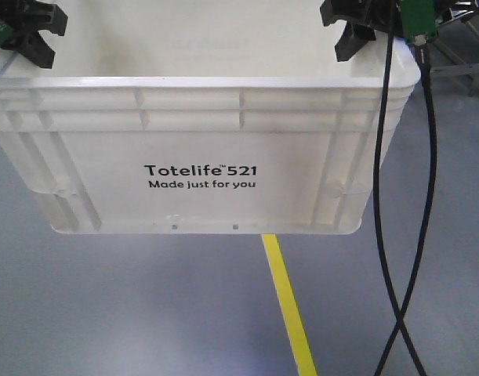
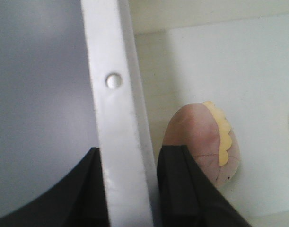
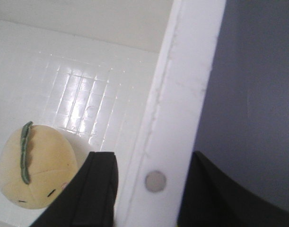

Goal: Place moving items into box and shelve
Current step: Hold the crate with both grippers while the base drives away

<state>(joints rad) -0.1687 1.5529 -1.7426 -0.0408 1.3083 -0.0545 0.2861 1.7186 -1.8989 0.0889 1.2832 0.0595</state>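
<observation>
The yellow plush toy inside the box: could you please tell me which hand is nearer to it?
Right. The right hand grips the box rim right beside the yellow toy; the left hand grips the opposite rim, beside a pink toy.

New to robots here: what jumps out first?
A big white box printed "Totelife 521" fills the front view, above a grey floor with a yellow line. The left end effector and right end effector each clamp a side rim. Inside lie a pink plush and a yellow plush.
</observation>
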